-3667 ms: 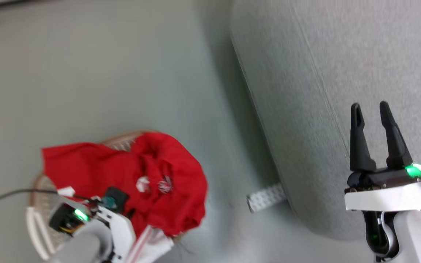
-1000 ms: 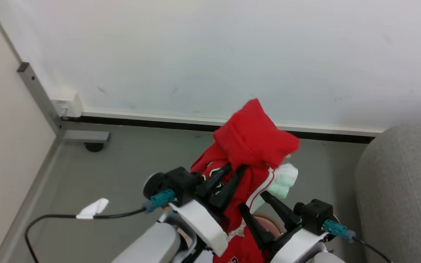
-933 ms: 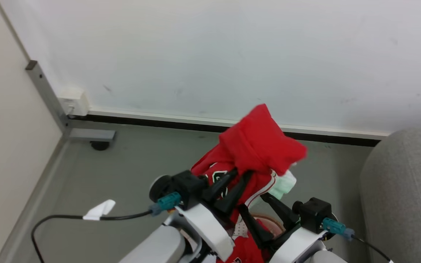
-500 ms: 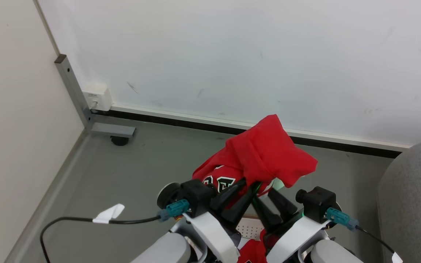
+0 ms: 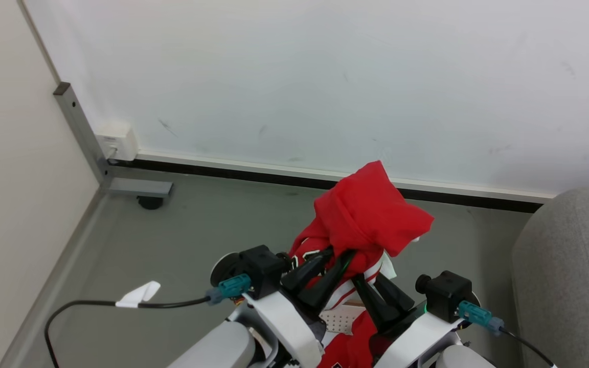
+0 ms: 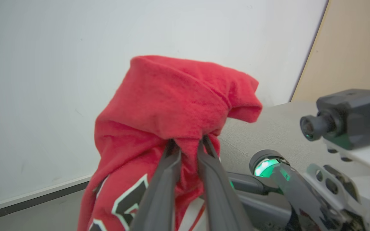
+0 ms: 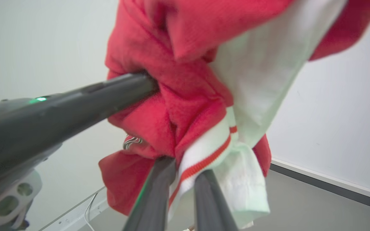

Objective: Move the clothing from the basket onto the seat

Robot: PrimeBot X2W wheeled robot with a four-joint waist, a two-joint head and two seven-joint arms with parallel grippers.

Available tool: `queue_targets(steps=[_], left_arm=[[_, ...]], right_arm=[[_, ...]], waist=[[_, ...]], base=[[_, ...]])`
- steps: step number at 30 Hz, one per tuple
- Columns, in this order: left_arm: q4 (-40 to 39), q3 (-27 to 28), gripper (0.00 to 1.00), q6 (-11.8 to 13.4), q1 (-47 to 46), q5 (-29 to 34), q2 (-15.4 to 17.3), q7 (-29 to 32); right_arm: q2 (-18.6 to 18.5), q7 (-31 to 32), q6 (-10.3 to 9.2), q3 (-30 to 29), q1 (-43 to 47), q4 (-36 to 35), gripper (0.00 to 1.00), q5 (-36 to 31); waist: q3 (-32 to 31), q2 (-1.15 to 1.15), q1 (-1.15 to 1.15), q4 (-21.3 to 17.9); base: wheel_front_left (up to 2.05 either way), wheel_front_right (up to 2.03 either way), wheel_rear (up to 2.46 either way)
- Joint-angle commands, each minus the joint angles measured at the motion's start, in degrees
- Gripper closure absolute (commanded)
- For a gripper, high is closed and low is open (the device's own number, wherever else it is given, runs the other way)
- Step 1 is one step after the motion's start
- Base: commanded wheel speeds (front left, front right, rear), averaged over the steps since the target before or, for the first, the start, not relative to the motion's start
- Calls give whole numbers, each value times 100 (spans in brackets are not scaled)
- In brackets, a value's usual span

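L gripper (image 5: 340, 252) & R gripper (image 5: 368, 276) each pinch the red clothing (image 5: 368, 220), fingers narrow on fabric. Bundle hangs up in the air near the wall, grey seat (image 5: 565, 276) off to its right, apart.

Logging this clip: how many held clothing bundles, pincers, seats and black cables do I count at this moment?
Clothing bundle: 1
Pincers: 2, left pincer and right pincer, each shut on the bundle
Seat: 1
Black cables: 2
Total: 6
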Motion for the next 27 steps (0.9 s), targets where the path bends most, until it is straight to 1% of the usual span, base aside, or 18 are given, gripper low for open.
queue_targets(steps=[1,2,3,4,5,9,13,14,18,27], left_arm=[[12,25,100,10,44,-19,48,-29],[15,29,96,23,51,-21,54,-29],[21,35,67,31,57,-31,63,-23],[15,48,25,58,57,-42,62,-29],[7,48,0,65,57,-51,57,-30],[-76,68,0,100,64,-57,61,-61],[-259,149,0,112,89,-70,80,-157],[-332,212,0,143,118,-37,117,-197],[-454,294,0,184,153,-1,192,-233],[-425,334,0,201,229,110,322,-275]], right_arm=[[-2,-4,-12,-35,46,-44,100,-71],[-3,-3,-12,-47,73,-58,100,-77],[0,-3,-12,-78,102,-68,100,-81],[2,-3,-12,-116,127,-74,100,-84],[5,-3,-12,-169,143,-84,100,-83],[-19,-3,-12,-323,199,-134,100,-171],[-51,-3,-12,-545,215,-212,100,-244],[-78,-3,-12,-680,229,-268,100,-290],[-132,-2,-12,-941,211,-381,100,-407],[-295,-2,-12,-1573,323,-713,100,-726]], waist=[[-4,0,0,-30],[-7,0,0,-56],[-9,0,0,-85],[-7,0,0,-112],[-4,0,0,-137],[28,0,0,-281],[100,0,0,-532],[137,0,0,-689],[247,0,0,-1081],[440,0,0,-2085]], base=[[0,0,0],[0,0,0],[0,0,0],[0,0,0],[0,0,0],[0,0,0],[0,0,0],[0,0,0],[0,0,0],[0,0,0]])
